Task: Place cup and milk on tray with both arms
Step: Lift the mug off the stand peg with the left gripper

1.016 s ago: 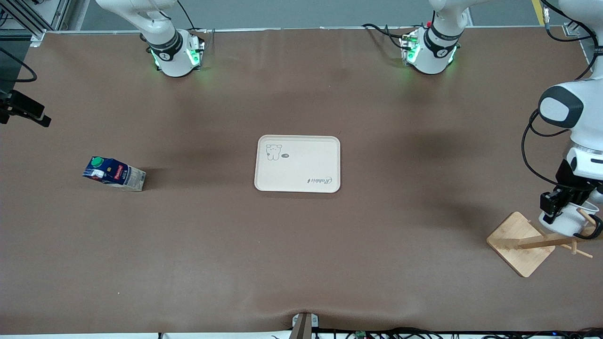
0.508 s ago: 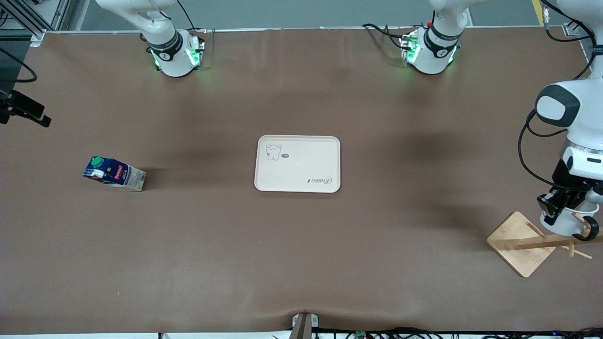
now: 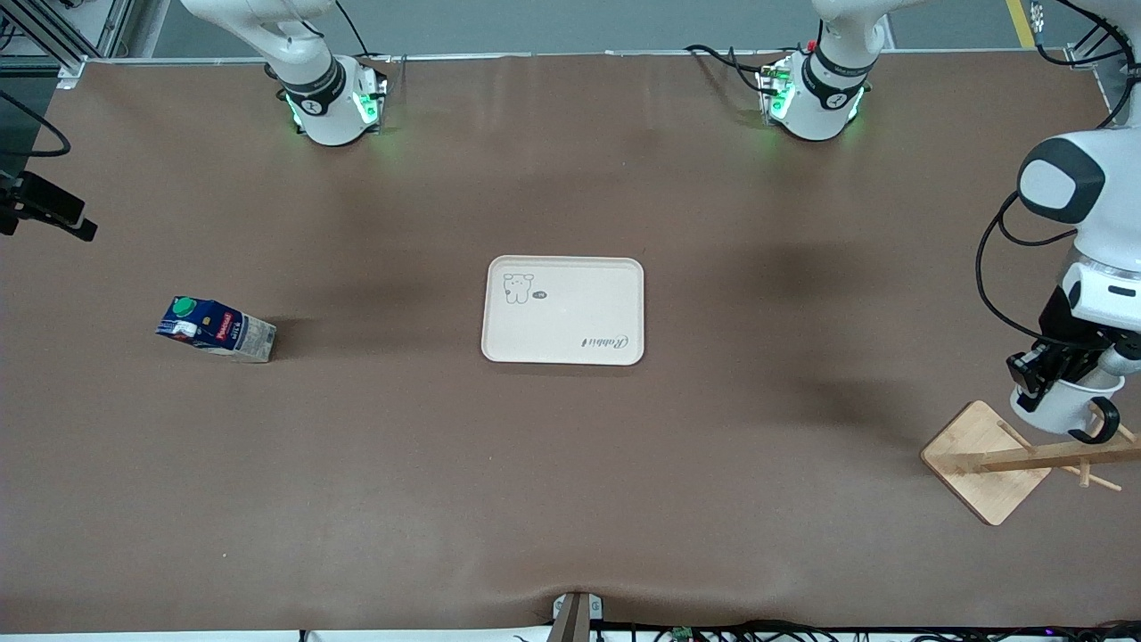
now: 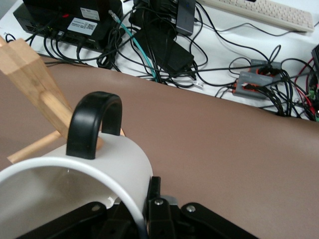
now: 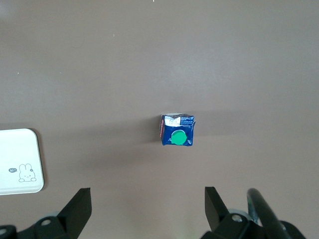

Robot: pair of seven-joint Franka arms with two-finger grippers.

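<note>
The white cup [image 3: 1065, 406] with a black handle [image 3: 1102, 419] hangs in my left gripper [image 3: 1038, 379], which is shut on its rim just above the wooden rack [image 3: 985, 459]. In the left wrist view the cup [image 4: 75, 179] fills the near part, with one finger [image 4: 154, 191] outside its wall. The milk [image 3: 217, 329] stands upright toward the right arm's end of the table. My right gripper [image 5: 148, 199] is open and empty, high over the table beside the milk [image 5: 176, 130]; it shows at the left edge of the front view. The cream tray [image 3: 562, 310] lies at the table's middle, with nothing on it.
The rack's pegs [image 3: 1052, 457] stick out just under the cup, and a peg [image 4: 35, 84] shows by the handle in the left wrist view. Cables and boxes [image 4: 159, 35] lie past the table edge there. A corner of the tray [image 5: 17, 159] shows in the right wrist view.
My left gripper has closed on the cup's rim, by the rack's pegs. The milk and the tray have not moved.
</note>
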